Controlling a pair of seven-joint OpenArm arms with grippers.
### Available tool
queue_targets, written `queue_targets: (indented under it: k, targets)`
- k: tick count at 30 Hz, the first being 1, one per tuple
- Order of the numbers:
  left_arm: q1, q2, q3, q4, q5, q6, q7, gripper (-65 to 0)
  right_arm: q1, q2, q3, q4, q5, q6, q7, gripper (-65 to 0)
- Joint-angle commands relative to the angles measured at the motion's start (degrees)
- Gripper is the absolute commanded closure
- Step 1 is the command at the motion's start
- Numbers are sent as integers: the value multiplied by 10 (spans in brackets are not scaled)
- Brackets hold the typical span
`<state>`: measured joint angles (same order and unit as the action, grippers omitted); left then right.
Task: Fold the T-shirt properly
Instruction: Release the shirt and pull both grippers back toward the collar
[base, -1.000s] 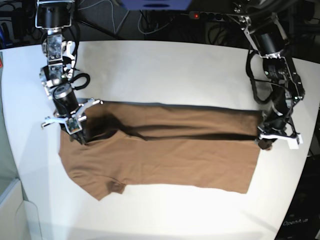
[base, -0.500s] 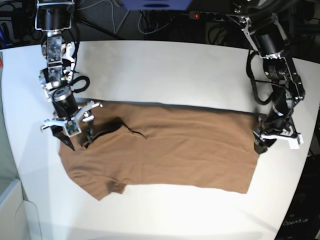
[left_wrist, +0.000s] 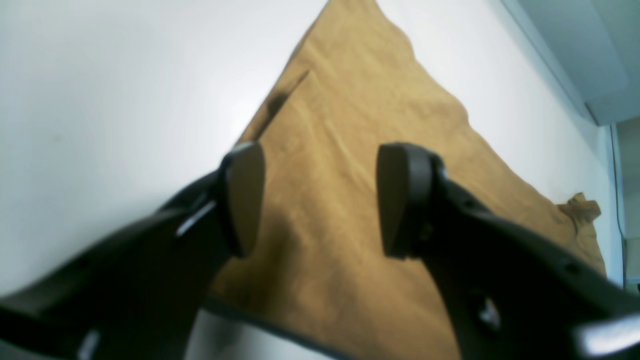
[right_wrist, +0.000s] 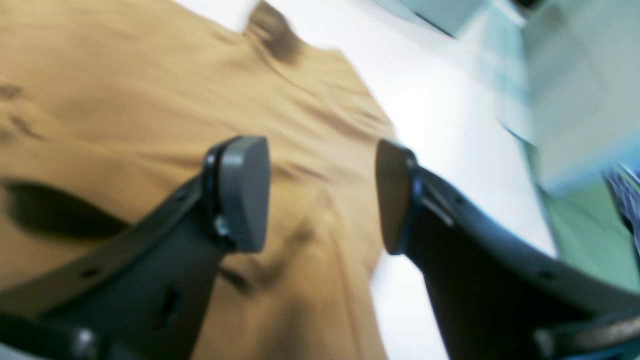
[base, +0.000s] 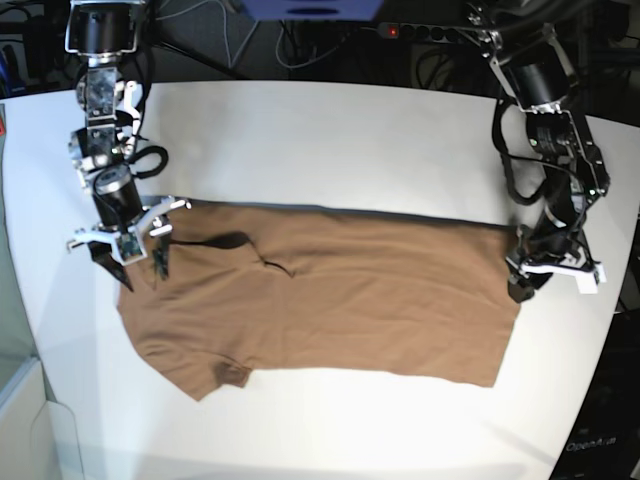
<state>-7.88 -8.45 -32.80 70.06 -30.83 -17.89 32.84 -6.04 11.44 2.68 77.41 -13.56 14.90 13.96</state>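
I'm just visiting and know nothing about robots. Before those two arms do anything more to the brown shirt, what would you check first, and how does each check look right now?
1. Left gripper let go of the cloth: ok, its jaws stand apart with nothing between them.
2. Right gripper let go: ok, jaws apart and nothing held.
3. T-shirt lying flat on the table: not yet; a long raised fold runs from the left end toward the middle.
4. Whole shirt on the table: ok, no edge hangs over.
5. Fold edges lined up: cannot tell; one sleeve pokes out at the near corner.
6. Both grippers clear of the fabric: cannot tell; they hang at the shirt's two ends, height unclear.
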Motion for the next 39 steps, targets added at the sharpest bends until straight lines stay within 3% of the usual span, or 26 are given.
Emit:
queue_targets:
  k: [1, 5, 7, 15, 17, 20, 22, 25, 30, 35, 39]
  targets:
    - [-12, -7, 0, 12, -9, -8, -12, -346, -1, 5, 2, 10, 2, -1, 17, -254]
    - [-12, -9, 0, 10, -9, -8, -12, -346, -16, 4, -1, 10, 2, -1, 23, -55]
    - [-12, -8, 1, 10, -9, -8, -12, -346, -17, 4, -1, 6, 2, -1, 22, -16]
    - [-14, -6, 2, 8, -8, -5, -11, -327, -19, 8, 1, -31, 2, -1, 21, -12]
    - [-12, -6, 2, 3, -8, -4, -7, -259, -20, 8, 1, -40, 2, -1, 21, -9]
    - [-12, -10, 2, -24, -8, -4, -6, -83, -21, 8, 1, -47, 2, -1, 21, -9]
    - [-12, -11, 2, -43, -8, -4, -6, -1, -22, 8, 1, -51, 2, -1, 21, -9]
    - [-10, -13, 2, -67, -2, -4, -6, -22, -21, 8, 1, -60, 2, -1, 21, -9]
    - [4, -13, 0, -69, 61, -4, -4, -22, -19, 9, 1, -80, 2, -1, 17, -12]
    - [5, -18, -1, -67, 100, -4, 75, -22, -31, 15, 1, -79, 3, -1, -17, -6]
    - [5, -24, -1, -67, 129, -4, 106, -22, -62, 16, 1, -57, 3, -1, -20, -6]
